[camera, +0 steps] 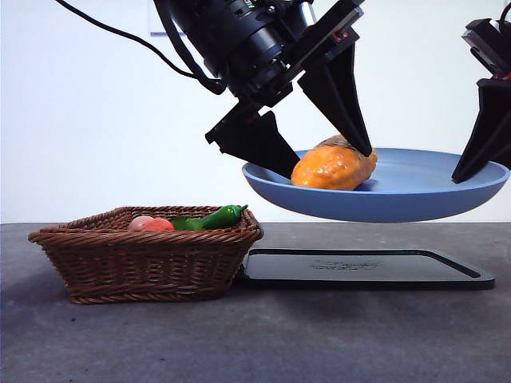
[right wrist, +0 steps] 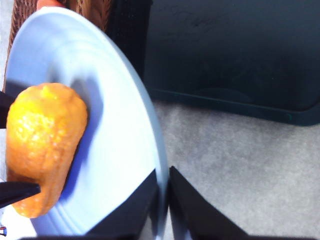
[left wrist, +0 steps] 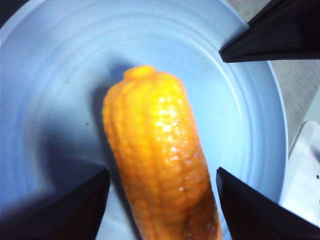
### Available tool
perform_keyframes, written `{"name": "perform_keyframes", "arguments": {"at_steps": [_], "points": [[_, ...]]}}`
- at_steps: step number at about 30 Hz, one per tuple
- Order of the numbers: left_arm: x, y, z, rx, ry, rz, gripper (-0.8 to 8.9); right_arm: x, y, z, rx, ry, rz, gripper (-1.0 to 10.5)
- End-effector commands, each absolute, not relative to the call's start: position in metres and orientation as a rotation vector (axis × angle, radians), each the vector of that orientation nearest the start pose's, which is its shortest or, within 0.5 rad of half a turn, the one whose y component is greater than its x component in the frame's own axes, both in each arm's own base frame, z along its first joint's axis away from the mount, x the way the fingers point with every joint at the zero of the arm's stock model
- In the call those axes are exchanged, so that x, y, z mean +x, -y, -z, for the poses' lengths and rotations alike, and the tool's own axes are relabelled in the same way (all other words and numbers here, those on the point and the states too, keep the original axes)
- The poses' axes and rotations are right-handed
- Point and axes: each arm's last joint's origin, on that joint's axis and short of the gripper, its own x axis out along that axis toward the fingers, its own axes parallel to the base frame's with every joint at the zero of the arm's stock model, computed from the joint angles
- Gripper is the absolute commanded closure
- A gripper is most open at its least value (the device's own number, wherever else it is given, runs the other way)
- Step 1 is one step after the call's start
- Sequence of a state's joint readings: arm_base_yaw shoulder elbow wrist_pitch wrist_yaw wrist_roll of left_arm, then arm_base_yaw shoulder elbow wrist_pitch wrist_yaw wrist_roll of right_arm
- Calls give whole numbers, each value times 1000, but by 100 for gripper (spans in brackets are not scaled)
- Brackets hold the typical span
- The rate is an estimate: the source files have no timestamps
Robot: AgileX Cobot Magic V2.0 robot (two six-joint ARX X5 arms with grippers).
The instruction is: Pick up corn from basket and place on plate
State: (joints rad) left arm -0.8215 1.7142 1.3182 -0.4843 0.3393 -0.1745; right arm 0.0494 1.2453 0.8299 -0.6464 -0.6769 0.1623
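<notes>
The corn (camera: 334,166) is lying on its side on the light-blue plate (camera: 415,203), which the right gripper (right wrist: 164,200) is holding in the air above the black tray (camera: 363,268), its two jaws pinching the plate's rim between them. The left gripper (camera: 323,155) is hanging over the plate from the basket's side, its jaws spread wide and straddling the cob; in the left wrist view a visible gap is showing on both flanks, so the jaws appear to be touching nothing. The cob's long axis is running between the open jaws, away from the wrist, with its narrower tip pointing toward the plate's middle, and it is resting near the edge of the plate closest to the basket (camera: 148,254). The left gripper (left wrist: 162,200) is plainly the nearer one (the right is occupied at the opposite rim). The placing is looking essentially done: a straight lift along the cob's axis should be clearing it without a nudge. In the basket, a pinkish-red fruit (camera: 150,224) and a green pepper (camera: 219,216) are remaining.
</notes>
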Motion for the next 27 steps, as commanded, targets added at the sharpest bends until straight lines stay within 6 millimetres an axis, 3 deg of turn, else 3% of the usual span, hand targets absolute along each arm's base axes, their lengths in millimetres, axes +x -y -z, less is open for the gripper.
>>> {"name": "perform_keyframes", "arguments": {"at_steps": [1, 6, 18, 22, 27], "points": [[242, 280, -258, 85, -964, 1015, 462, 231, -30, -235, 479, -1065, -585, 945], [237, 274, -276, 69, -912, 1027, 462, 232, -30, -235, 474, -1061, -578, 945], [207, 240, -345, 17, -723, 1070, 462, 252, -27, -225, 477, -1065, -534, 945], [190, 221, -369, -1, -658, 1082, 462, 278, -21, -228, 492, -1067, -507, 945], [168, 197, -394, -20, -588, 1095, 463, 330, -16, -221, 513, -1096, -483, 945]]}}
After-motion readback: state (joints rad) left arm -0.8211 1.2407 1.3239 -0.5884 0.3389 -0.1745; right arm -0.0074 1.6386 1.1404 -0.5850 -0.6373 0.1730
